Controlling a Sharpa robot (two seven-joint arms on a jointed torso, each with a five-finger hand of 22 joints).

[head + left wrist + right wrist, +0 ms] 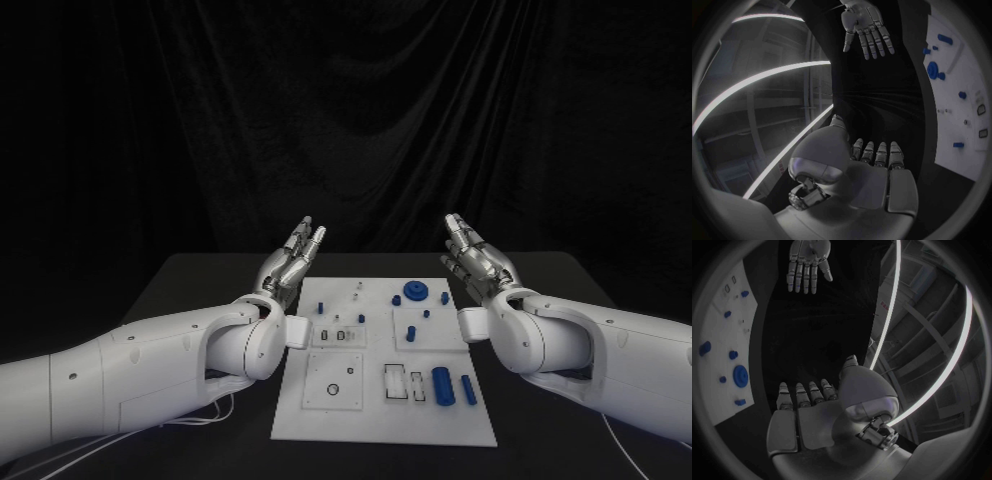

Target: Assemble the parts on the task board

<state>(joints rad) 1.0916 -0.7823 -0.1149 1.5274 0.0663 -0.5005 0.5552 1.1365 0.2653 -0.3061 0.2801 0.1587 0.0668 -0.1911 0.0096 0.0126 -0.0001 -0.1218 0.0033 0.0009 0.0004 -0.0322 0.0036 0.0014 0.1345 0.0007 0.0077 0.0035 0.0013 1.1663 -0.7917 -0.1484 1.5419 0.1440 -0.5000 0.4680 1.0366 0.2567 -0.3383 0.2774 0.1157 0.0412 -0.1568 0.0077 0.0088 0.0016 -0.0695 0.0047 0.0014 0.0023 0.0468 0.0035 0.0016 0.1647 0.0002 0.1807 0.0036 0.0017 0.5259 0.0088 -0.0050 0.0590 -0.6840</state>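
A flat white rectangular task board (387, 420) lies in the middle of the black bench (202, 275), its long side running away from the robot. Small blue parts sit on it: a round, gear-like blue disc (415, 292) near the far edge, two blue cylinders (443, 385) lying side by side at the near right, and small blue pegs (411, 333) standing mid-board. Dark-outlined recesses mark its near left.

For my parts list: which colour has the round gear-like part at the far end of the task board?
Blue. The gear-like part shows best in the head view.
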